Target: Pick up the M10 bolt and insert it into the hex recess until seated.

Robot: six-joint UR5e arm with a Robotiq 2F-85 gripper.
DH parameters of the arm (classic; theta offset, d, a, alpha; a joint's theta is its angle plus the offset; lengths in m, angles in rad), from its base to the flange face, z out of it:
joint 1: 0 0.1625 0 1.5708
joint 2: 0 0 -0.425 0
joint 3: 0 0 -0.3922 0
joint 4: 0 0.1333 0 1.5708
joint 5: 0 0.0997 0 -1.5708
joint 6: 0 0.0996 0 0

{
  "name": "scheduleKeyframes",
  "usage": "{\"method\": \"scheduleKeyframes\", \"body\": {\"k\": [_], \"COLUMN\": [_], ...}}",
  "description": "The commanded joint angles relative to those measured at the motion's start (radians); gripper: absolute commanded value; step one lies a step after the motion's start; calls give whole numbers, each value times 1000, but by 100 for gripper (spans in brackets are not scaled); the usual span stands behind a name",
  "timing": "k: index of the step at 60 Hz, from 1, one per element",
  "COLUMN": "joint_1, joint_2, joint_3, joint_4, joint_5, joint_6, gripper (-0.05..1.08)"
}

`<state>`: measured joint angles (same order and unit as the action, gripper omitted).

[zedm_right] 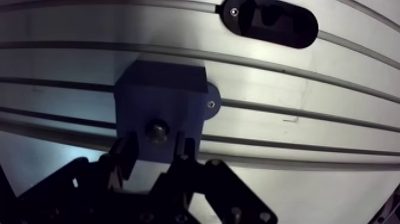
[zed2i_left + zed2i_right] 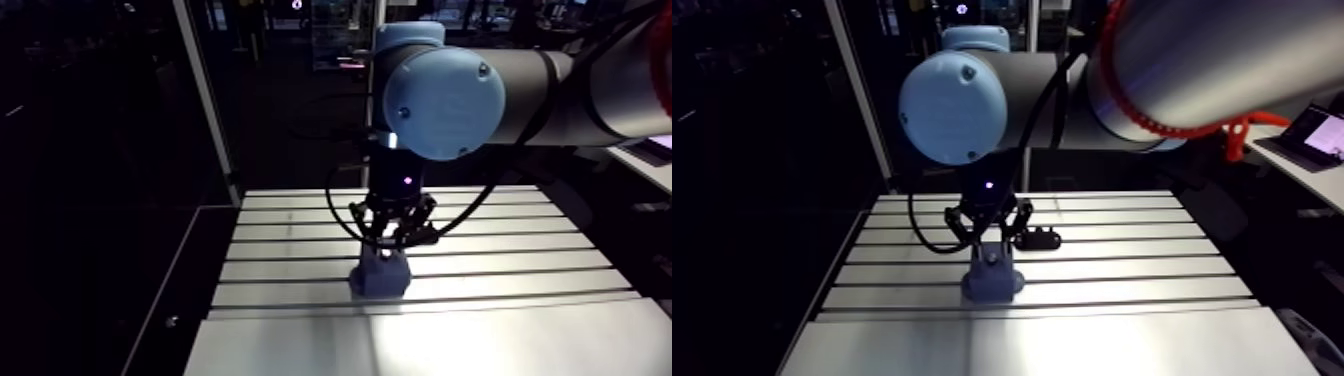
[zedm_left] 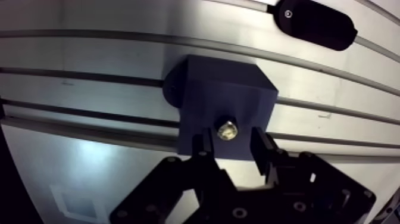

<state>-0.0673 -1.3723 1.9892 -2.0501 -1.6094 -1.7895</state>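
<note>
One metallic M10 bolt (image 3: 226, 129) was seen with its head showing in the top face of one dark blue printed block (image 3: 229, 89), which was set on the slotted aluminium desk (image 3: 89, 59). The black two-fingered tool (image 3: 231, 140) was held open, one finger on each side of the bolt, with gaps between. One black oblong holder (image 3: 312, 24) lay beyond the block.

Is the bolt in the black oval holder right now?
No, the bolt sits in the top of the blue block, apart from the holder.

Shiny bolt (image 3: 226, 129) sunk in top face of dark-blue block (image 3: 229, 95); only end showing.
</note>
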Motion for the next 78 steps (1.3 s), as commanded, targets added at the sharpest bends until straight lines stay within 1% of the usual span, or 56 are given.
{"method": "scheduleKeyframes", "body": {"k": [1, 14, 78], "joint_1": [1, 3, 6], "joint_2": [3, 3, 8], "joint_3": [4, 6, 9], "joint_4": [-2, -2, -8], "joint_5": [-2, -5, -4], "joint_6": [0, 0, 2], "gripper": [54, 55, 60]}}
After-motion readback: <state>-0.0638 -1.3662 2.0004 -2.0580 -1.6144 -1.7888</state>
